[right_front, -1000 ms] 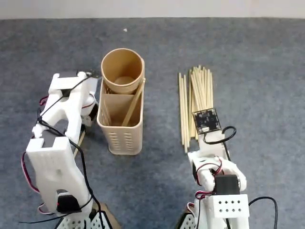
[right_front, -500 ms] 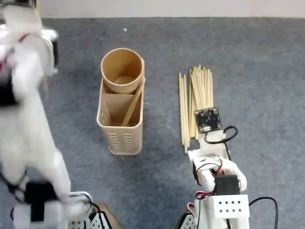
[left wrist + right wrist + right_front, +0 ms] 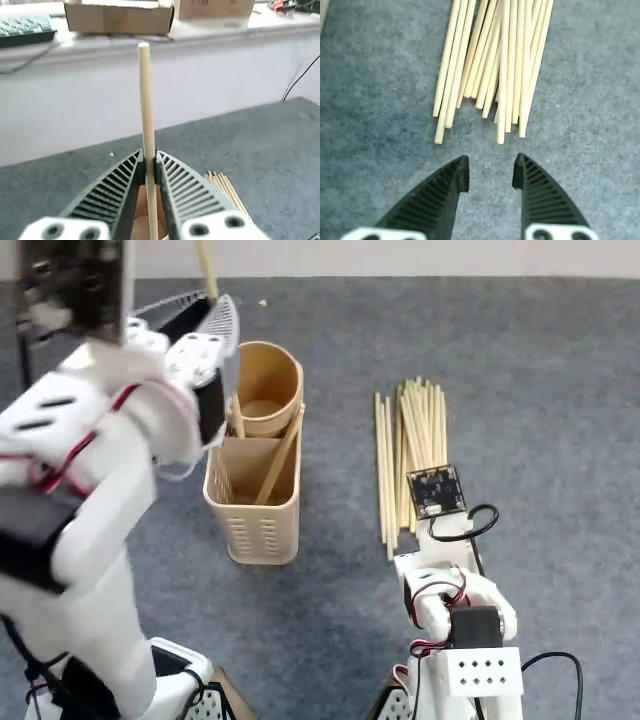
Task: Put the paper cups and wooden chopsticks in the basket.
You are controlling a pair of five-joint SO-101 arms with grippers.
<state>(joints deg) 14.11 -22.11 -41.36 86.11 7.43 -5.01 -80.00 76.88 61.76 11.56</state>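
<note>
My left gripper [image 3: 205, 312] is raised above the far end of the beige basket [image 3: 250, 525], shut on one wooden chopstick [image 3: 207, 270] held upright. In the left wrist view this chopstick [image 3: 145, 100] rises between the closed fingers [image 3: 172, 177] of my left gripper [image 3: 148, 160]. A brown paper cup [image 3: 258, 388] stands in the basket's far compartment, and another chopstick [image 3: 281, 455] leans inside the basket. A pile of chopsticks [image 3: 410, 445] lies on the carpet to the right. My right gripper [image 3: 490, 172] rests open just short of the near ends of that pile [image 3: 495, 65].
Grey carpet [image 3: 540, 390] covers the table. The raised left arm [image 3: 90, 470] hides the carpet left of the basket. The right arm's base [image 3: 465, 660] sits at the front. A white wall and cardboard boxes [image 3: 120, 17] lie beyond the table's far edge.
The left arm rose from low beside the basket and now holds a chopstick upright over the cup. The right arm has not moved.
</note>
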